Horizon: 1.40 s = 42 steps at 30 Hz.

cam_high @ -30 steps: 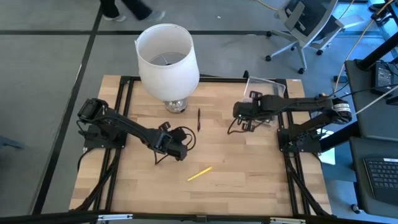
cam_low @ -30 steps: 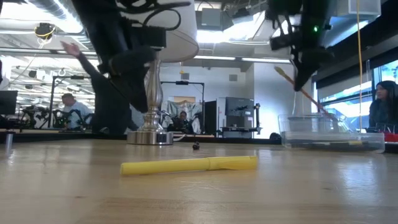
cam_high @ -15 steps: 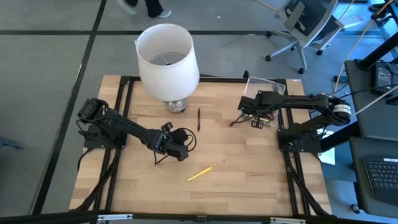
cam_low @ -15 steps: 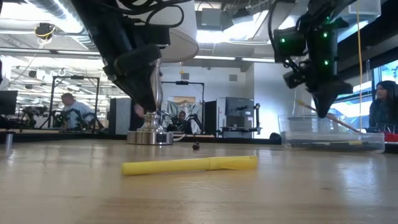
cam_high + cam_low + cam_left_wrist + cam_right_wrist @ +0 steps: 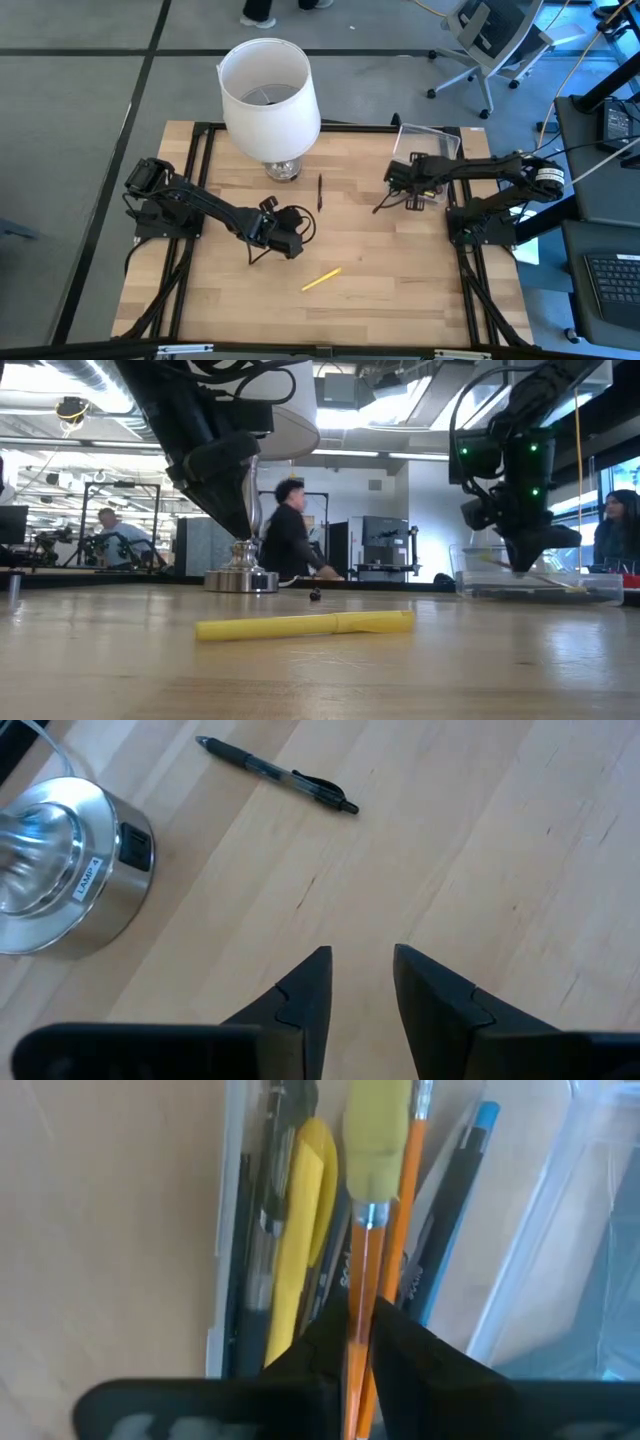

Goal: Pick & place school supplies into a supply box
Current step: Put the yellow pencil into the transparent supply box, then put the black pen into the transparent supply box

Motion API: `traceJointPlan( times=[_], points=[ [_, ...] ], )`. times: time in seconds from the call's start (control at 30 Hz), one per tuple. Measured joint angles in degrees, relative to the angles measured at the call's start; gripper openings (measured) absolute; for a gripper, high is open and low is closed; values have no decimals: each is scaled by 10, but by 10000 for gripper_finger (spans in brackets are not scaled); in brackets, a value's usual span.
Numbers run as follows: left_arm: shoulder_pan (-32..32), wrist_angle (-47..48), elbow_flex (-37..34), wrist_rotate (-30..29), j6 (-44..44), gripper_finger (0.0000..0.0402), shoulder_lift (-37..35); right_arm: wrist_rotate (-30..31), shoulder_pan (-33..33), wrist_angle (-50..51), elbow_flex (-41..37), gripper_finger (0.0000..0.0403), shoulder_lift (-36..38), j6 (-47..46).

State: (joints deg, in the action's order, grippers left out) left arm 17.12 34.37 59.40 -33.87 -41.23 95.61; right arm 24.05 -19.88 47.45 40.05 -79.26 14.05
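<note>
The right gripper (image 5: 360, 1325) pinches an orange paintbrush (image 5: 372, 1250) between its fingers, directly over the supply box (image 5: 432, 140); below and ahead of the fingertips the box already holds several pens and markers lying side by side, a yellow one (image 5: 300, 1200) among them, and the paintbrush's yellowish bristle end points along them; from table height the gripper hangs just above the clear box's rim (image 5: 535, 585), so I judge the release is about due.

The left gripper (image 5: 360, 990) waits near the table's middle, its fingers spread a little with nothing between them; ahead of it lies a black pen (image 5: 275, 775) on the wood, and off to one side of it the lamp base (image 5: 65, 870); a yellow marker (image 5: 322, 279) lies on the table behind it, towards the near edge.

So most supplies look boxed; after this paintbrush, the black pen and yellow marker remain.
</note>
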Motion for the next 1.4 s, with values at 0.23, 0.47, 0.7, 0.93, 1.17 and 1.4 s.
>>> traceJointPlan(
  times=[0.23, 0.47, 0.7, 0.93, 1.17, 1.4],
  points=[
    [0, 0, 0, 0, 0, 98, 0, -2, 0, -25, -8, 52, 0, -16],
    [0, 0, 0, 4, 0, 98, 0, -2, 0, -25, -8, 54, 0, -16],
    [-4, -50, 0, 5, 0, 97, 0, -2, 0, -26, -8, 71, 0, -17],
    [-22, -103, 0, 5, 20, 100, 0, 100, 0, -27, -4, 143, 0, -52],
    [-58, -147, 0, -5, -50, 98, 15, 107, 0, -23, 34, 160, 1, -149],
    [-106, -263, 0, -5, -21, 97, 78, -4, 4, -24, 62, 161, 1, -168]
  ],
)
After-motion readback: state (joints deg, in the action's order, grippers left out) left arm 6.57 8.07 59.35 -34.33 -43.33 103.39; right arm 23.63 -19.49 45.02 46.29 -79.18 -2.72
